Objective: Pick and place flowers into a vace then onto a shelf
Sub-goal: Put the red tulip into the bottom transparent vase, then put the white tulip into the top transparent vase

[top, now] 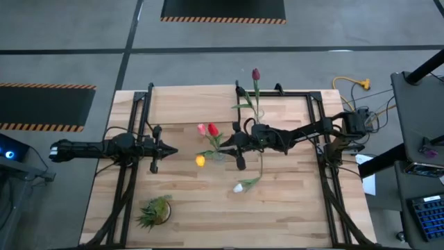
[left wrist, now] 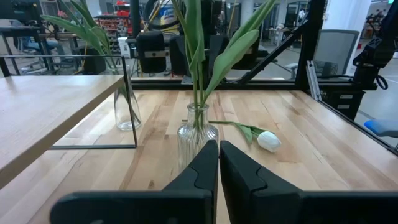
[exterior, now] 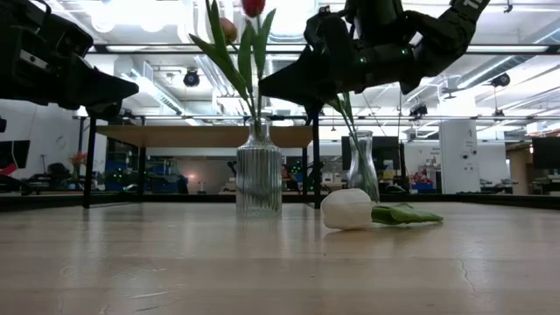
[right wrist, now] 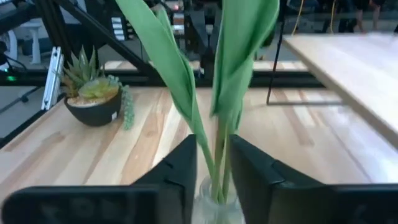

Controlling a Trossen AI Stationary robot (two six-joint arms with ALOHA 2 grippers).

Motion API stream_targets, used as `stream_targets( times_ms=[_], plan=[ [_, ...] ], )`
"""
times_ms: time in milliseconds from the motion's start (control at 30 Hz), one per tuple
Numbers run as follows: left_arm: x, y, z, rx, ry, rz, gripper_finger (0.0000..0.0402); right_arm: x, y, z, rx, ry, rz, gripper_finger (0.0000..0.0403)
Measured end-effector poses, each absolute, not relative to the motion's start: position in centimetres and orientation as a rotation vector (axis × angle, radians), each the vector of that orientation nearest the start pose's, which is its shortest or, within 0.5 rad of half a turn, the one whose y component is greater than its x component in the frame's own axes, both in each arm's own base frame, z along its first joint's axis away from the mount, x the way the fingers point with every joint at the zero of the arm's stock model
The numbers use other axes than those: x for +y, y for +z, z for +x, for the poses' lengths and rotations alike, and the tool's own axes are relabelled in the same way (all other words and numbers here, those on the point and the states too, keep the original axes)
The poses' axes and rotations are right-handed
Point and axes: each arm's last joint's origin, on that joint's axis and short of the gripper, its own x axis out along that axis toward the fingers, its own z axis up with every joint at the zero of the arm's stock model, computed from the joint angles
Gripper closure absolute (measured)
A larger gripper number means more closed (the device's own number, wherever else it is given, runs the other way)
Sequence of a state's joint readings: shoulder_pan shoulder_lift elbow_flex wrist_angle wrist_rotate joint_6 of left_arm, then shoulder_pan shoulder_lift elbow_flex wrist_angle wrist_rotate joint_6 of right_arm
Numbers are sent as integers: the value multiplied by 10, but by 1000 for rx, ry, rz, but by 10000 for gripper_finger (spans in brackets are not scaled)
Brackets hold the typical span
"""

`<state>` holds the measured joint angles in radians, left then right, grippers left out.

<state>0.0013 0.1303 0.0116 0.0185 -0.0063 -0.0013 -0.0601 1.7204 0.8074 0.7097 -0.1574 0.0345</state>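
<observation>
Right tool (right wrist: 209, 171), fingers slightly parted, straddles tulip stems (right wrist: 219, 149) whose heads are cut off; left tool (left wrist: 218, 163) clenched.

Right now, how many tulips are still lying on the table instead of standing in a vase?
1: the white tulip lies flat on the tabletop. Pink, red and yellow stand in the ribbed vase; the maroon one in the plain vase.

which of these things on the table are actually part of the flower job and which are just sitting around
Part of the job: ribbed vase holding tulips; white tulip lying on the table; second vase; shelf; right claw.
Just there: potted plant; left claw, shut, waiting.
</observation>
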Motion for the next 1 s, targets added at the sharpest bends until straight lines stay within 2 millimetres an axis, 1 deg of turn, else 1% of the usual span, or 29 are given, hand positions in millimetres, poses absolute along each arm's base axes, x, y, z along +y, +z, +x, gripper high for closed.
stream_targets(
  times_ms=[100,167,333,433,600,700,800,900,1000],
  plan=[
    [0,159,105,100,8,-1,402,-16,188,349,234,92,72,280],
    [0,159,105,100,8,-1,402,-16,192,345,257,92,72,257],
    [0,159,105,100,8,-1,402,-14,209,327,356,112,-24,214],
    [0,159,105,100,8,-1,402,-10,217,313,451,169,-66,203],
    [0,159,105,100,8,-1,402,5,225,291,609,318,-65,206],
    [0,159,105,100,8,-1,402,20,222,281,691,394,-67,211],
    [0,159,105,100,8,-1,402,37,215,275,773,472,-100,215],
    [0,159,105,100,8,-1,402,53,203,276,821,534,-129,218],
    [0,159,105,100,8,-1,402,64,188,279,875,560,-139,220]
  ],
)
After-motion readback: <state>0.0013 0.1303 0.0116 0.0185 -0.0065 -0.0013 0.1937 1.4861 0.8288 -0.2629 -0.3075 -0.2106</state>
